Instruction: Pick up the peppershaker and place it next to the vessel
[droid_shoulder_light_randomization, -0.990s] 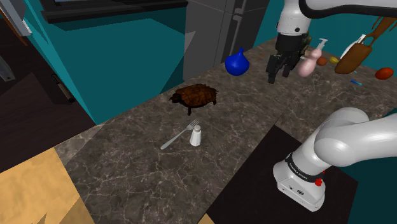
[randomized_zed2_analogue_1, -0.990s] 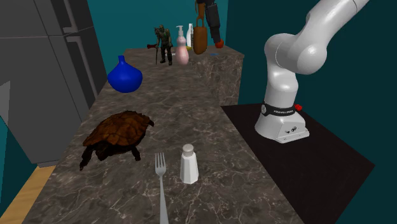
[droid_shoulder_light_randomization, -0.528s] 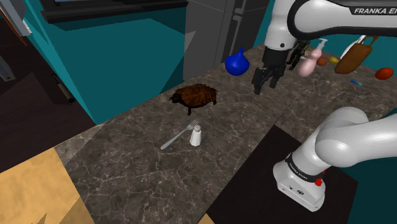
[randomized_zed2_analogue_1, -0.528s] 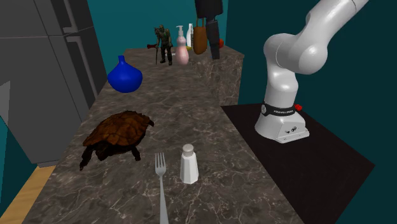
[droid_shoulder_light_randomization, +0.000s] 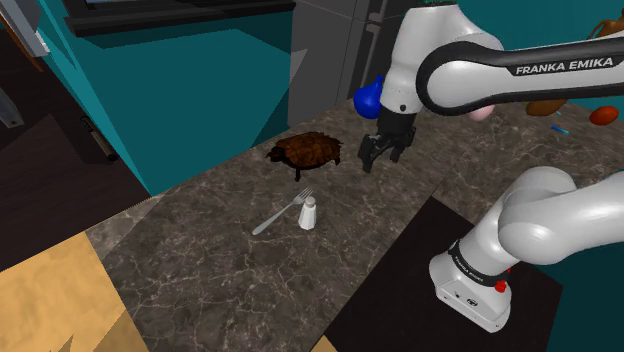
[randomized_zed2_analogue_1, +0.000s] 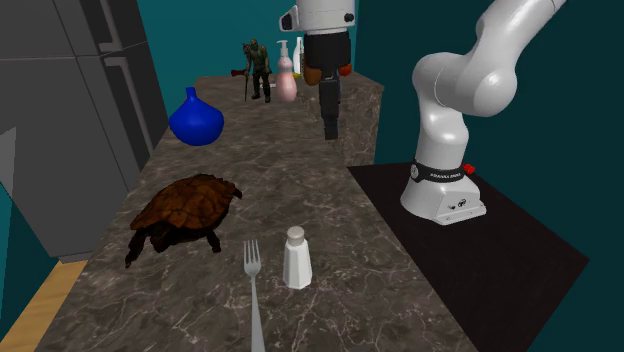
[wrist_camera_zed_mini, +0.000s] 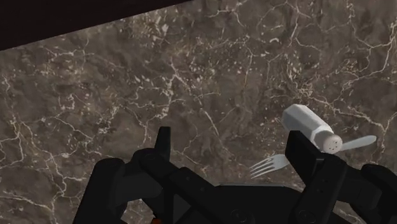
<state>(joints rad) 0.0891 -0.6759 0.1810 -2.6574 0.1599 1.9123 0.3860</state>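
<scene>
Wrist view: fingers (wrist_camera_zed_mini: 164, 143) of the gripper (wrist_camera_zed_mini: 230, 137) spread, empty, above the counter (wrist_camera_zed_mini: 191, 63). The white peppershaker (randomized_zed2_analogue_1: 296, 257) stands near, just beside a fork (randomized_zed2_analogue_1: 252, 290), well apart from the blue vessel (randomized_zed2_analogue_1: 195, 120) at the second exterior view's far left. Judgement: grasp, lift and placement all outstanding.

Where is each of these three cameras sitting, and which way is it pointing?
Shoulder view: beside and behind the stand, looking down across the marble counter; arm base, upper arm and gripper show.
Second exterior view: at the counter's end, looking along it past the shaker toward the blue vessel; arm base and gripper show.
Wrist view: on the hand, looking down at the counter; both open fingers show.
Shared: every view shows the shaker beside the fork.
</scene>
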